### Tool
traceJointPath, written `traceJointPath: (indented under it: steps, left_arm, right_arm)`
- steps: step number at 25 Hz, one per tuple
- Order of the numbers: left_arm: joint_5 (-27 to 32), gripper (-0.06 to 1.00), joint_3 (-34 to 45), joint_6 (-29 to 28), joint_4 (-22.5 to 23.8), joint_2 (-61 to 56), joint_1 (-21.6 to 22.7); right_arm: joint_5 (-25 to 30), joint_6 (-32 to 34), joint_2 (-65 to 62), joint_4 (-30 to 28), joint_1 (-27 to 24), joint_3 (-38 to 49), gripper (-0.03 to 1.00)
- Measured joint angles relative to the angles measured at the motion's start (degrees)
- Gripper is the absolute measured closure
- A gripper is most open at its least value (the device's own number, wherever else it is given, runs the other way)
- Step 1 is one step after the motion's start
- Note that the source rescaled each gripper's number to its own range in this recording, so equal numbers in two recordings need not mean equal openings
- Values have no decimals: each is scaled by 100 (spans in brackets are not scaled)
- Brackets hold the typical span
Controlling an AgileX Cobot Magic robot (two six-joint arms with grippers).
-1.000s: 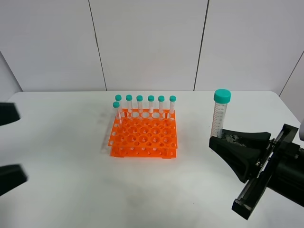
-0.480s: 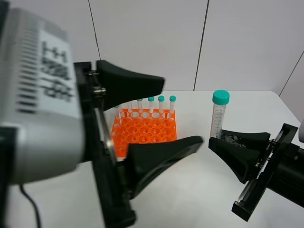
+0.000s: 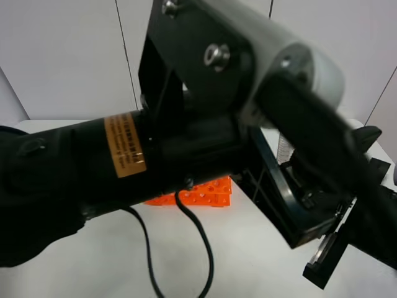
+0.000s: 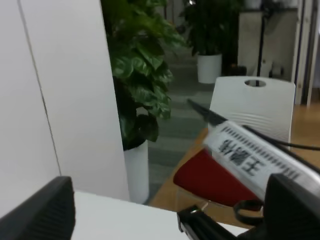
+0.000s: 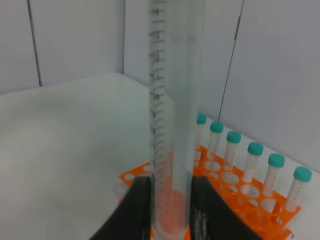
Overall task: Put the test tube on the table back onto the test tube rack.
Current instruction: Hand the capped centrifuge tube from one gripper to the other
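Note:
My right gripper (image 5: 170, 192) is shut on the test tube (image 5: 172, 100), a clear graduated tube held upright above the table (image 5: 60, 130). The orange test tube rack (image 5: 225, 187) stands behind it with several teal-capped tubes along its far row. In the exterior high view my left arm (image 3: 124, 161) fills most of the picture. Only a corner of the rack (image 3: 208, 189), a sliver of the tube (image 3: 285, 149) and part of the right gripper (image 3: 338, 239) show. The left gripper (image 4: 165, 220) is open and empty, pointing away from the table.
A black cable (image 3: 201, 248) hangs from the left arm over the white table (image 3: 248, 273). The left wrist view shows potted plants (image 4: 140, 90), a white chair (image 4: 252, 105) and a wall panel (image 4: 55, 95).
The left arm has swung up from the left edge and across the camera, hiding the rack and most of the table. The right gripper still holds the tube upright in the same place.

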Motion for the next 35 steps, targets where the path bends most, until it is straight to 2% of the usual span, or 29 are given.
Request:
traceJointPath:
  steps: [7,12,16,21,23,27,35]
  left_arm:
    - [-188,8,-17,-193,-662,182,110]
    - [-118,11,-28,-229,-802,182,260]
    - [129,34,-28,-275,-802,182,260]
    - [153,47,-28,-283,-784,182,260]
    - [153,60,-28,-290,-784,182,260]
    - [153,93,-28,-291,-743,182,260]
    - [148,94,-28,-291,-743,182,260]
  right_arm:
    - [-211,0,0,-119,0,0,97]
    - [-353,0,0,-126,0,0,97]
    - [-391,0,0,-126,0,0,97]
    - [-428,0,0,-126,0,0,97]
    - [-433,0,0,-126,0,0,97]
    - [-433,0,0,-120,0,0,97]
    - [-433,0,0,-109,0,0,97]
